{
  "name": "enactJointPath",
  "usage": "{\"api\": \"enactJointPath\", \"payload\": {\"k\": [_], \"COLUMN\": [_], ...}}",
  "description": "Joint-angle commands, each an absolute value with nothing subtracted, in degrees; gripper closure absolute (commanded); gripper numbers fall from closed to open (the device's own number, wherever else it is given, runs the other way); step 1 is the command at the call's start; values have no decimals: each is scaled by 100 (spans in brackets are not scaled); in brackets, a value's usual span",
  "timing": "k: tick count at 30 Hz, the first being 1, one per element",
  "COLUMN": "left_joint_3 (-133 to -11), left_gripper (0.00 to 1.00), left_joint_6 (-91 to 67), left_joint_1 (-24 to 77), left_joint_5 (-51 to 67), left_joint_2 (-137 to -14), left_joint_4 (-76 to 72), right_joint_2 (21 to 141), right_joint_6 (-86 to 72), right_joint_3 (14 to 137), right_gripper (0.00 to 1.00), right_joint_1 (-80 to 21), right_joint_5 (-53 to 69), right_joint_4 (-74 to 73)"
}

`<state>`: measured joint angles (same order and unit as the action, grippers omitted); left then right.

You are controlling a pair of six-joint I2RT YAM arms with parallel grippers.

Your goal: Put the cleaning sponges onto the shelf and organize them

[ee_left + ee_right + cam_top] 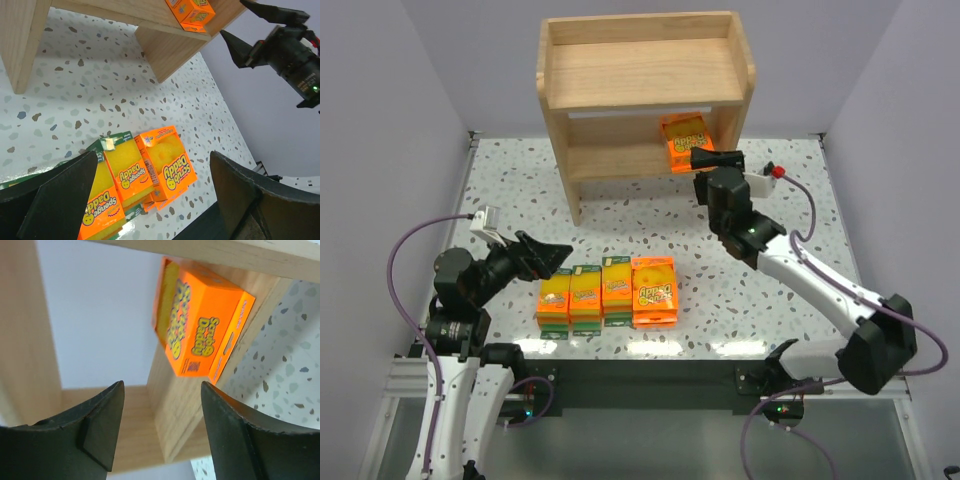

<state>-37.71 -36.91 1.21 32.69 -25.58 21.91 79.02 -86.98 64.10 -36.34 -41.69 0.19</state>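
My right jaws stand parted and empty just short of the orange sponge pack [200, 335] on the lower tier of the shelf [640, 75]; my left jaws gape empty

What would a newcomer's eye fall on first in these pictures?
The bright orange pack stands out most, on the lower tier of the wooden shelf, at its right end, with the right gripper just in front of it, fingers open. Next comes the row of packs on the speckled table, beside the open left gripper.
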Motion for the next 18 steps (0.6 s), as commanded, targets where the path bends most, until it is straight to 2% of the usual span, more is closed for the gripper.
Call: {"api": "enactJointPath", "payload": {"k": [1, 4, 7, 8, 12, 15, 18], "left_joint_3": [-3674, -3516, -3358, -3314, -3165, -3033, -2918], "left_gripper": [0, 0, 0, 0, 0, 1, 2], "left_joint_6": [-3762, -3797, -3850, -3902, -3937, -3964, -4008], "left_joint_1": [132, 132, 132, 132, 132, 132, 132], "left_joint_5": [3278, 3340, 3436, 3463, 3551, 3603, 3700], "left_joint_2": [-2522, -2575, -2637, -2645, -2689, -2759, -2839], "left_joint_4": [1916, 1785, 1636, 1591, 1407, 1310, 1222], "right_joint_2": [7033, 6435, 5907, 5811, 5713, 5634, 5546], "right_joint_6": [-7744, -7173, -6357, -5893, -5196, -4703, -4666], "right_joint_3": [6057, 5724, 5074, 4941, 4317, 3886, 3797], "right_gripper": [33, 30, 30, 34, 46, 48, 40], "right_joint_1": [-3639, -3639, -3639, -3639, -3700, -4059, -4639], "right_joint_5": [-3535, -2674, -1453, -667, 1008, 1284, 1029], "right_joint_4": [301, -674, -905, -940, -1090, -1265, -1661]}}
